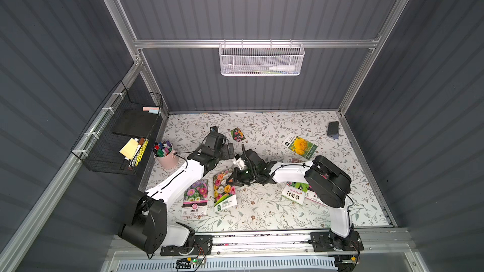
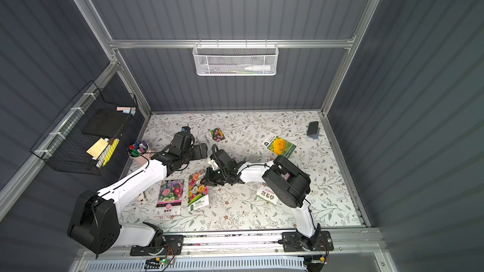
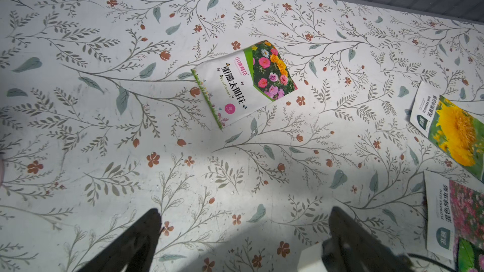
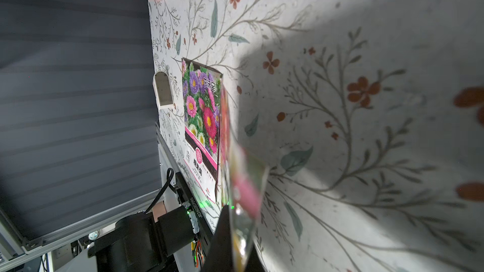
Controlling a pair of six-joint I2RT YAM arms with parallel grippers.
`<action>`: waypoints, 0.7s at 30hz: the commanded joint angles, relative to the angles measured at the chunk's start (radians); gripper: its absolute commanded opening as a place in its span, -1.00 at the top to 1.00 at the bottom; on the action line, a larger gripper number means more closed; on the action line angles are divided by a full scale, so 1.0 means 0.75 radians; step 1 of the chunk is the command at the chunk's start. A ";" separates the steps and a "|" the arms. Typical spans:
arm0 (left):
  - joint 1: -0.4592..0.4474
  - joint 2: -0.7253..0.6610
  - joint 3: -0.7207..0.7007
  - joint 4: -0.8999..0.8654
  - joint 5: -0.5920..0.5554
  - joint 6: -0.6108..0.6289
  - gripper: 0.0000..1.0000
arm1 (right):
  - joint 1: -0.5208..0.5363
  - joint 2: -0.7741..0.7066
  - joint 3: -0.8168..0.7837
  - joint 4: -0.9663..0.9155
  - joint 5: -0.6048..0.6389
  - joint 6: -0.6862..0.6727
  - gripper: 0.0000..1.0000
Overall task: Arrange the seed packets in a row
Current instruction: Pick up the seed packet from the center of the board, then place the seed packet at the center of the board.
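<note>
Two pkts (image 1: 293, 194), maybe, under R arm (image 1: 328, 185)

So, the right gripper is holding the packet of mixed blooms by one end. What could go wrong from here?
1. The right gripper pinches the mixed-bloom packet only at one end; the glossy packet may slip and land across the pink aster packet beside it.
2. The right arm hangs over the green-leaf packet; pulling back low might drag it.
3. The open left gripper is close to the right arm; they could collide.
</note>
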 commanded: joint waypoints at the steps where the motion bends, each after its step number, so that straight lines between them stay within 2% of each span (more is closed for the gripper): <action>1: 0.017 -0.047 -0.030 -0.031 -0.042 0.036 -0.99 | 0.020 0.041 0.041 0.033 0.045 0.051 1.00; 21: 0.045 -0.064 -0.074 -0.023 -0.022 -0.017 -0.99 | 0.090 0.094 0.068 -0.034 0.136 0.122 1.00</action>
